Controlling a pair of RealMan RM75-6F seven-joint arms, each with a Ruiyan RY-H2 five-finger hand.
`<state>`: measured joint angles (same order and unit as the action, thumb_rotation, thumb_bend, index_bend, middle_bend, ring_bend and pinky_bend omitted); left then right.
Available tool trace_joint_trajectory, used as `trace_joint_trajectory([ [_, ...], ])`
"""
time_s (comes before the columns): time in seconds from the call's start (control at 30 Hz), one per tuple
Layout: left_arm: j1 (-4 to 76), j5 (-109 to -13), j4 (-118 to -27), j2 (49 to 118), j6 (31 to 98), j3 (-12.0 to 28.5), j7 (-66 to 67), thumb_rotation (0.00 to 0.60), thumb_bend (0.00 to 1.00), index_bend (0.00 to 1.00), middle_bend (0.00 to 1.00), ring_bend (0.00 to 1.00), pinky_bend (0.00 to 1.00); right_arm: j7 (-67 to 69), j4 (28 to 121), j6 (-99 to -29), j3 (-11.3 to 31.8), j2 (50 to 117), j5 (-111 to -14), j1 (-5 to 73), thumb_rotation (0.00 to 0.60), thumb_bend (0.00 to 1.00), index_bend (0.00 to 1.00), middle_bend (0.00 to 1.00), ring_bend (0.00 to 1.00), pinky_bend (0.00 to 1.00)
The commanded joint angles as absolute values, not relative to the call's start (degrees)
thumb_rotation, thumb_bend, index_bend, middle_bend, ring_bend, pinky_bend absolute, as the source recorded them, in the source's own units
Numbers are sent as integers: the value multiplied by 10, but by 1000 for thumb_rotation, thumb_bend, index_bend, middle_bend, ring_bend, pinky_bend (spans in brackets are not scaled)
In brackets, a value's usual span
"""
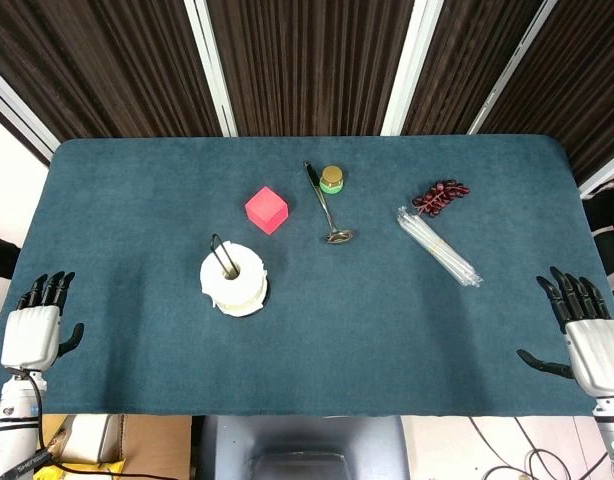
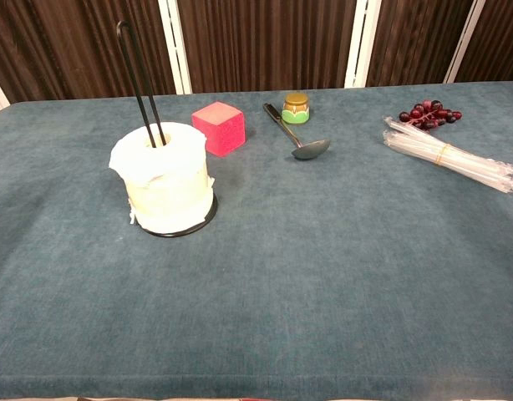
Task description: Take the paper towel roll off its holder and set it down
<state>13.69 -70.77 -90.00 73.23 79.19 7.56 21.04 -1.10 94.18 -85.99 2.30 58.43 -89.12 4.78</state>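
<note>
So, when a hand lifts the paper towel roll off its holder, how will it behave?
The paper towel roll is probably light and soft, so it may dent under a firm grip. Its loose outer sheet looks ragged and could unwind. The tall wire post of the holder means a long straight lift; the light base may come up too.

Readable text: none in either view.
Small jar [image 2: 296, 108]: at about 12 o'clock on the table; it has a gold lid and a green band, and any label is too small to make out.
Pink cube [image 2: 218, 128]: at about 11 o'clock; its faces are plain, with no lettering.
Paper towel roll [image 2: 162, 177]: at about 9 o'clock; it is plain white, with no print to be seen.
Bundle of clear tubes [image 2: 450, 155]: at about 2 o'clock; the wrap is clear, with no words legible.
Table [image 2: 323, 276]: the blue cloth bears no marks or signs.
</note>
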Motion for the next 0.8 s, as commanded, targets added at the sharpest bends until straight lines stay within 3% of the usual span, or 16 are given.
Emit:
trace_joint_trajectory([
  [0.03, 138, -704, -901, 733, 791, 78, 215, 600, 367, 79, 62, 42, 234, -15, 943, -855, 22, 584, -889, 48, 600, 95, 0, 9, 0, 67],
  [0.2, 137, -688, -911, 734, 788, 80, 224, 600, 372, 4, 21, 15, 223, -17, 951, -842, 18, 580, -885, 50, 600, 95, 0, 9, 0, 67],
  [0.53, 143, -692, -915, 731, 766, 73, 203, 600, 377, 0, 0, 0, 125, -21, 959, -837, 17, 577, -882, 49, 600, 94, 0, 9, 0, 67],
  [0.8, 176, -733, -892, 772, 691, 97, -44, 600, 360, 0, 0, 0, 43, -17, 963, -823, 13, 572, -882, 52, 600, 95, 0, 9, 0, 67],
])
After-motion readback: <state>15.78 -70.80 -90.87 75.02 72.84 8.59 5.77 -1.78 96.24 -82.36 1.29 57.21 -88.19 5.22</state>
